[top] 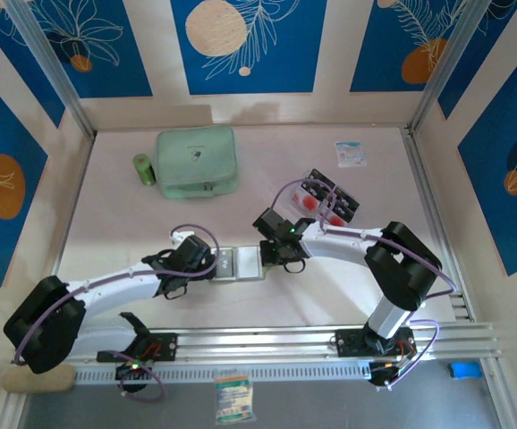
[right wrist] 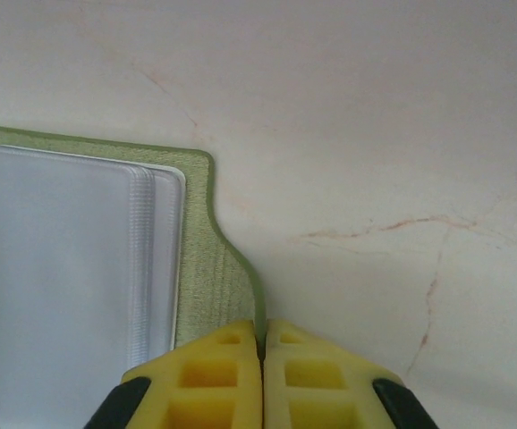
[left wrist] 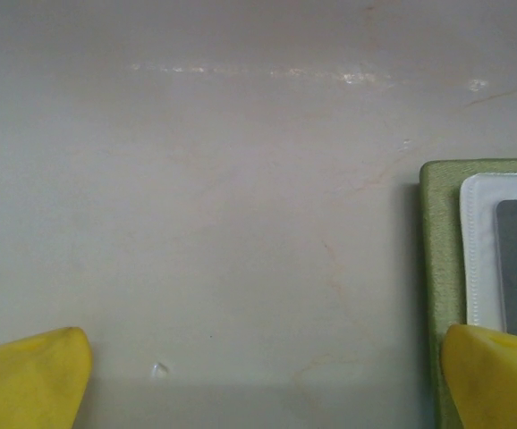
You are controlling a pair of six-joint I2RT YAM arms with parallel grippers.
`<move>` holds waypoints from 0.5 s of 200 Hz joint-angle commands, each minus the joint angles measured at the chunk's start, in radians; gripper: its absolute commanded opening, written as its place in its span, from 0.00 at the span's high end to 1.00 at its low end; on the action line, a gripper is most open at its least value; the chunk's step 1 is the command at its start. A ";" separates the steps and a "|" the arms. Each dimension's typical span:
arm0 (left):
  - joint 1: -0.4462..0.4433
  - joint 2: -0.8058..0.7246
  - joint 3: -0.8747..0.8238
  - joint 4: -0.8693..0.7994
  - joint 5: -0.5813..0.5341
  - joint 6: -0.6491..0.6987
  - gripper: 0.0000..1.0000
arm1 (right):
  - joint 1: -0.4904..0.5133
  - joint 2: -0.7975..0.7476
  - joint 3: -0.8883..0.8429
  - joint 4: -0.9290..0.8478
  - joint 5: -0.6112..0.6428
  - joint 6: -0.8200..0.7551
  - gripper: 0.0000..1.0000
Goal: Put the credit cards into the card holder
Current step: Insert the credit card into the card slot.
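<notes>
Olive-green folding card holder lies open on the pale table; right gripper pinches its flap, left gripper spread wide beside it

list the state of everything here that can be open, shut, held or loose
card holder: open, lying flat on the table, sleeves up
right gripper: shut on the card holder's green tab
left gripper: open, one finger at the card holder's edge
credit cards: loose pile on the table, apart from the holder
zip case: closed, lying flat
</notes>
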 commanded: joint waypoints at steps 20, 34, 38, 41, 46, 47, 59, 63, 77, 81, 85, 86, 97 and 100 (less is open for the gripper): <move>0.011 0.024 0.022 0.013 0.016 0.022 0.00 | 0.001 -0.084 0.009 -0.017 -0.040 0.006 0.73; 0.012 0.026 0.023 0.015 0.017 0.023 0.00 | 0.006 -0.108 0.022 -0.017 -0.052 0.004 0.74; 0.012 0.026 0.022 0.016 0.016 0.023 0.00 | 0.007 -0.111 0.025 -0.015 -0.056 0.004 0.74; 0.012 0.026 0.022 0.015 0.015 0.023 0.00 | 0.007 -0.114 0.027 -0.011 -0.064 0.004 0.76; 0.012 0.027 0.022 0.016 0.015 0.023 0.00 | 0.009 -0.115 0.031 -0.006 -0.075 0.003 0.77; 0.011 0.027 0.022 0.015 0.014 0.023 0.00 | 0.009 -0.115 0.033 -0.003 -0.081 0.003 0.77; 0.012 0.028 0.020 0.015 0.013 0.023 0.00 | 0.014 -0.110 0.044 0.014 -0.109 0.005 0.84; 0.012 0.028 0.021 0.016 0.012 0.025 0.00 | 0.016 -0.106 0.047 0.022 -0.118 0.006 0.87; 0.012 0.028 0.019 0.016 0.010 0.025 0.00 | 0.021 -0.083 0.060 0.048 -0.151 0.010 0.96; 0.011 0.028 0.017 0.015 0.010 0.025 0.00 | 0.023 -0.075 0.064 0.058 -0.162 0.012 0.98; 0.012 0.029 0.018 0.016 0.011 0.025 0.00 | 0.025 -0.066 0.068 0.067 -0.173 0.012 1.00; 0.012 0.028 0.018 0.016 0.010 0.025 0.00 | 0.026 -0.064 0.068 0.069 -0.175 0.011 1.00; 0.011 0.032 0.017 0.017 0.009 0.025 0.00 | 0.031 -0.037 0.080 0.090 -0.198 0.019 1.00; 0.012 0.032 0.016 0.017 0.009 0.025 0.00 | 0.034 -0.029 0.084 0.093 -0.204 0.022 1.00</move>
